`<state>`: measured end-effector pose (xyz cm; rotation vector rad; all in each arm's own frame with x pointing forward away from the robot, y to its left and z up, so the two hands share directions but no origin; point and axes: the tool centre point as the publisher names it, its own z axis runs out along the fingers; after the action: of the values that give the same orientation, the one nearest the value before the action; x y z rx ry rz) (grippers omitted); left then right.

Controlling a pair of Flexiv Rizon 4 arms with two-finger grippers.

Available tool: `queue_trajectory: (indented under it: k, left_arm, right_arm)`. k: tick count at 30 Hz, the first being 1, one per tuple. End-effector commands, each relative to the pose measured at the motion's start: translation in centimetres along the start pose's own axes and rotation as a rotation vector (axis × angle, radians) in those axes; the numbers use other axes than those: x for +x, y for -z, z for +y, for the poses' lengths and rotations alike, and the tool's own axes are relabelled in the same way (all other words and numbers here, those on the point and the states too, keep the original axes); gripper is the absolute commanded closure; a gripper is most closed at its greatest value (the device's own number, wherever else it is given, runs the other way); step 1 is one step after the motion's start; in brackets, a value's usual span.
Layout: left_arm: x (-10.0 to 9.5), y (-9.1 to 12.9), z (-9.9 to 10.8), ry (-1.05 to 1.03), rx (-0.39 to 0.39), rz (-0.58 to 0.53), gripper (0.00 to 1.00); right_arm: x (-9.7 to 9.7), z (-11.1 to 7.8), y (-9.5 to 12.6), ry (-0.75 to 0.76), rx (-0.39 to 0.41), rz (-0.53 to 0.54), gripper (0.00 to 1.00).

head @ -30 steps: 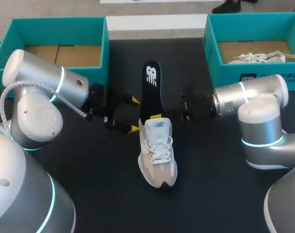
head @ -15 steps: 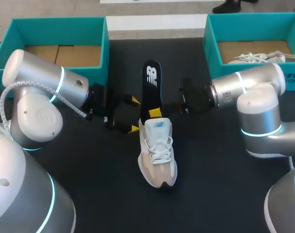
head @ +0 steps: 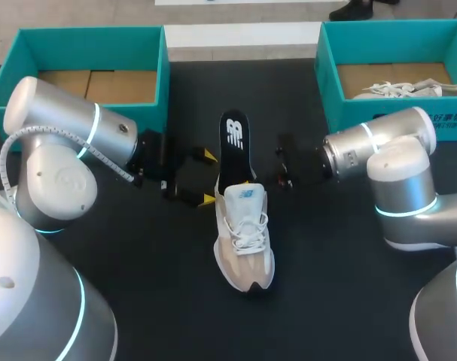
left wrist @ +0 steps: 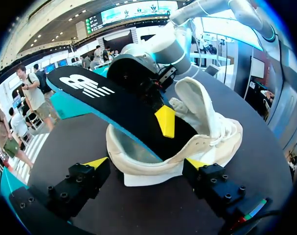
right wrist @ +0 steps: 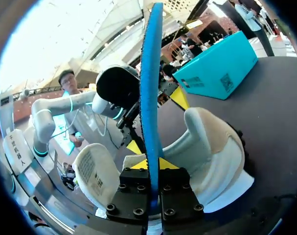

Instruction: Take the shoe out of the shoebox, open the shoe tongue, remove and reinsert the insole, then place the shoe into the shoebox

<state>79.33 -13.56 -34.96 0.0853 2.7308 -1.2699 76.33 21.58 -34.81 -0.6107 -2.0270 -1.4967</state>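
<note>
Pinching the insole (right wrist: 150, 98) edge-on, right gripper (right wrist: 152, 164) has it poking into the shoe (head: 245, 237); left gripper (left wrist: 146, 163) sits wide open just beside it.

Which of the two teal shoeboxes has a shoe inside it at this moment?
The right shoebox, at the far right of the table: a white shoe lies in it. The left shoebox shows only its bare brown cardboard floor.

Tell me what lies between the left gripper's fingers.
The heel of the white shoe, black insole rising from it, lies between the left gripper's open fingers: left wrist view.
</note>
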Motion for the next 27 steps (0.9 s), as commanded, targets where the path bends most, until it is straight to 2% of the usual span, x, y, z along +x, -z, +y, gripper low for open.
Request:
queue_trajectory:
  k: [1,2,5,8,14,15,17,22,27]
  left_arm:
    - [0.0,-0.1,0.0,0.0,-0.004,0.0,0.0]
    - [0.0,-0.1,0.0,0.0,-0.004,0.0,0.0]
    - [0.0,-0.1,0.0,0.0,-0.004,0.0,0.0]
    - [0.0,-0.1,0.0,0.0,-0.004,0.0,0.0]
    - [0.0,-0.1,0.0,0.0,-0.004,0.0,0.0]
    - [0.0,-0.1,0.0,0.0,-0.004,0.0,0.0]
    - [0.0,-0.1,0.0,0.0,-0.004,0.0,0.0]
    - [0.0,-0.1,0.0,0.0,-0.004,0.0,0.0]
    - [0.0,-0.1,0.0,0.0,-0.004,0.0,0.0]
  right_arm:
    - [0.5,-0.5,-0.1,-0.001,-0.005,-0.019,1.0]
    - [0.5,-0.3,0.0,0.005,-0.004,-0.024,1.0]
    - [0.3,0.6,0.3,0.029,0.012,-0.038,0.82]
    - [0.1,1.6,0.7,0.055,0.028,-0.048,0.78]
    - [-0.9,2.9,1.3,0.082,0.051,-0.042,0.82]
    - [-1.0,3.1,1.4,0.083,0.052,-0.042,0.85]
    - [-1.3,3.2,1.4,0.081,0.063,-0.025,1.0]
    - [-1.5,2.6,1.1,0.044,0.097,0.016,1.0]
    - [-0.6,0.8,0.5,-0.022,0.118,0.043,1.0]
